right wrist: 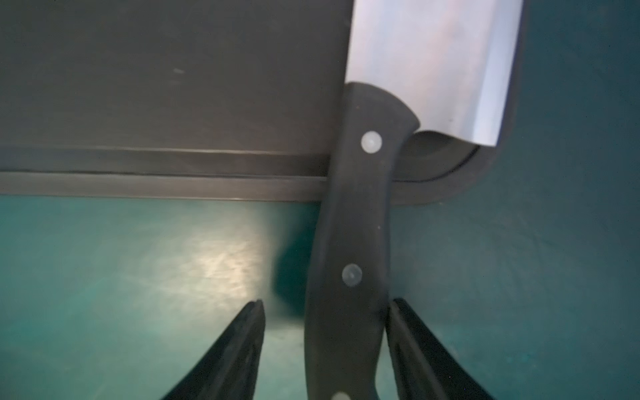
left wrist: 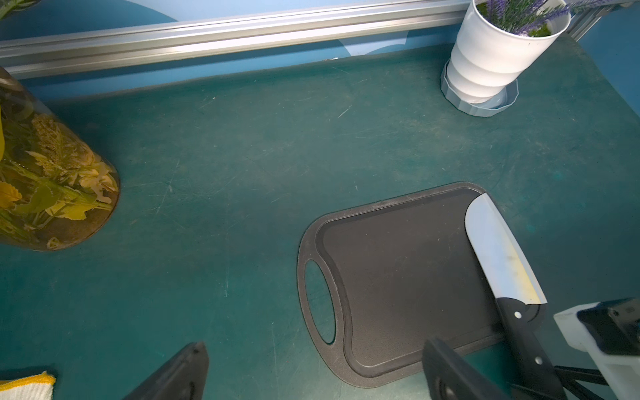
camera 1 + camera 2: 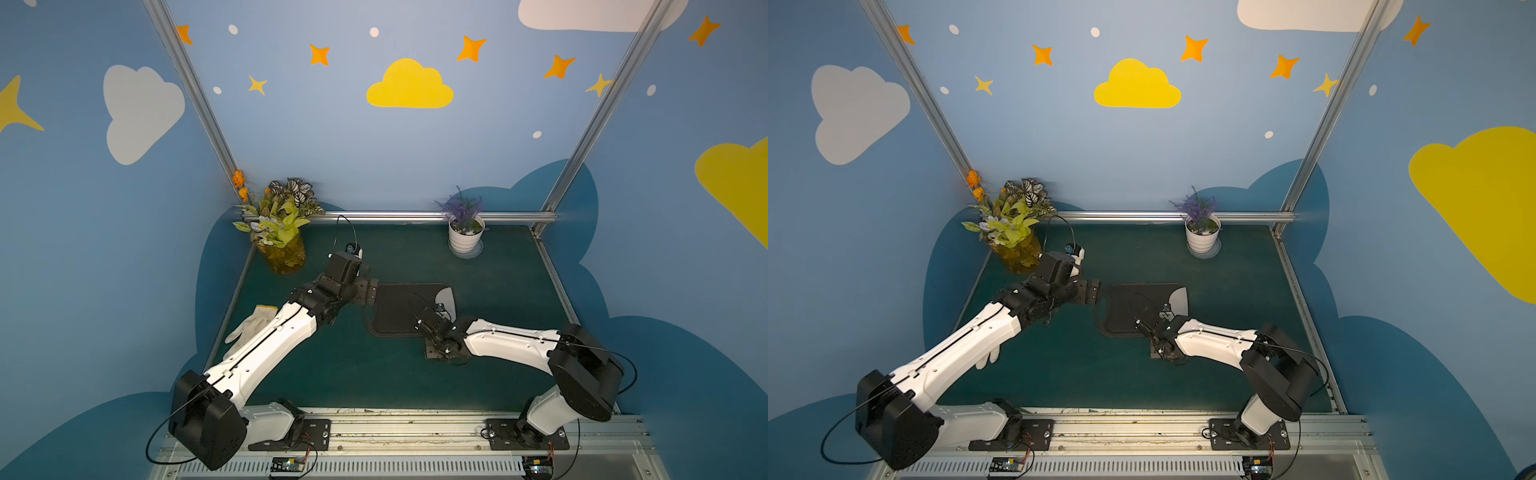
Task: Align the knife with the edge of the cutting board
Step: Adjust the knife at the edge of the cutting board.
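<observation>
The black cutting board (image 3: 395, 309) (image 3: 1129, 307) lies flat on the green mat, its handle slot toward my left arm. The knife (image 2: 498, 252) rests with its silver blade (image 1: 433, 69) along the board's short edge opposite the slot. Its black handle (image 1: 353, 242) sticks out over the board's near long edge. My right gripper (image 1: 327, 303) (image 3: 434, 351) straddles the handle end; one finger touches it, the other stands clear, so it is open. Just off the slot end, my left gripper (image 2: 315, 346) (image 3: 374, 291) is wide open and holds nothing.
A glass vase of leaves (image 3: 284, 253) stands at the back left and a white pot of lavender (image 3: 465, 237) at the back right, both before the metal rail (image 3: 395, 216). A white work glove (image 3: 251, 328) lies under my left arm.
</observation>
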Robot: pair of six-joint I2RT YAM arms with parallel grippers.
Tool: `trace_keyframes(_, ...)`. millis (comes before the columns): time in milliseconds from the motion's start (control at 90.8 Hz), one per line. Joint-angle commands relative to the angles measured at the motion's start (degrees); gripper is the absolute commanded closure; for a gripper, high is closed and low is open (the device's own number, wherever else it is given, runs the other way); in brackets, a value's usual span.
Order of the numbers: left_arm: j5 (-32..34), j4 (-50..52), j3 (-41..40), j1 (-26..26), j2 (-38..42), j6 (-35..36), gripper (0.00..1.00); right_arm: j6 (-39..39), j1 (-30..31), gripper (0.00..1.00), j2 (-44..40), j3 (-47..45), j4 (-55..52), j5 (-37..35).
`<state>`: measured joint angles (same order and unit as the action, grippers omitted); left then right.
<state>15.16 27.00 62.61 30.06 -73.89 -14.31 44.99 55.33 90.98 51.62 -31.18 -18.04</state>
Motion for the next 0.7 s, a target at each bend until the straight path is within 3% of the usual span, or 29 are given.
trace_keyframes(0,0.76,0.78,1.29,0.04,-0.28,0.74,0.0,-1.47,0.55,0.38,-0.81,2.11,-2.36,0.02)
trace_keyframes(363,1.19,1.03,1.38,-0.57,0.03,0.74,0.0,-2.87,0.63,0.3,-7.88,5.86,-10.28,-1.95)
trace_keyframes(606,0.63,1.03,1.55,-1.06,-0.11,0.67,0.0,-2.76,0.39,0.21,-4.64,4.79,-10.94,-2.11)
trace_keyframes(694,0.33,1.03,1.55,-1.32,-0.11,0.52,0.0,-2.26,0.47,0.1,-2.93,4.29,-10.11,-2.31)
